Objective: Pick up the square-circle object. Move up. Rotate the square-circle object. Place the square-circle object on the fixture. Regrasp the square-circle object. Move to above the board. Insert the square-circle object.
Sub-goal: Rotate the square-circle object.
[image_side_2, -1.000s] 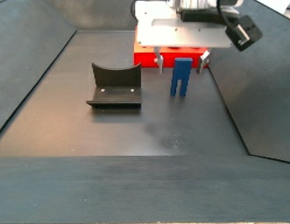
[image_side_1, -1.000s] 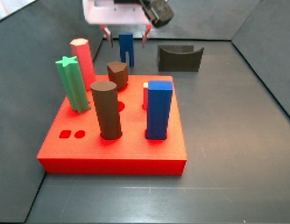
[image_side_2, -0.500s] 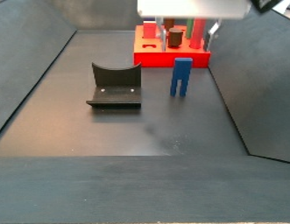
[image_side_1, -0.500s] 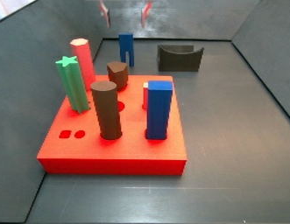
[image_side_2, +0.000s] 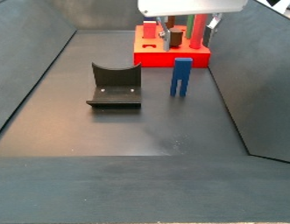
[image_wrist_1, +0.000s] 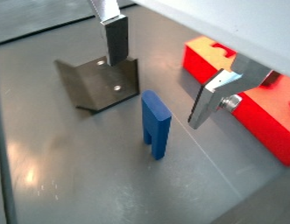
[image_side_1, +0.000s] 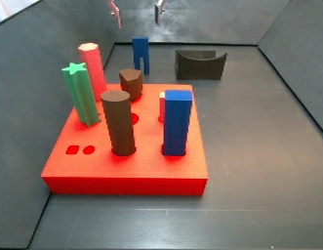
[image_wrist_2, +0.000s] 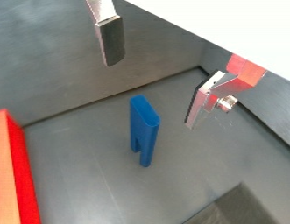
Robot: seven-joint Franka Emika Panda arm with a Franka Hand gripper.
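1. In both wrist views we are seeing the hand hanging released above the floor, its two silver fingers spread wide apart and gripping nothing.
2. We are finding the square-circle object standing upright on the floor below the gap between the fingers, touching neither of them.
3. In a side view we are seeing only the fingertips of the hand at the upper edge, well above the square-circle object.
4. The fixture is sitting near the object, apart from it.
5. The board is lying on the floor, carrying tall coloured pegs.
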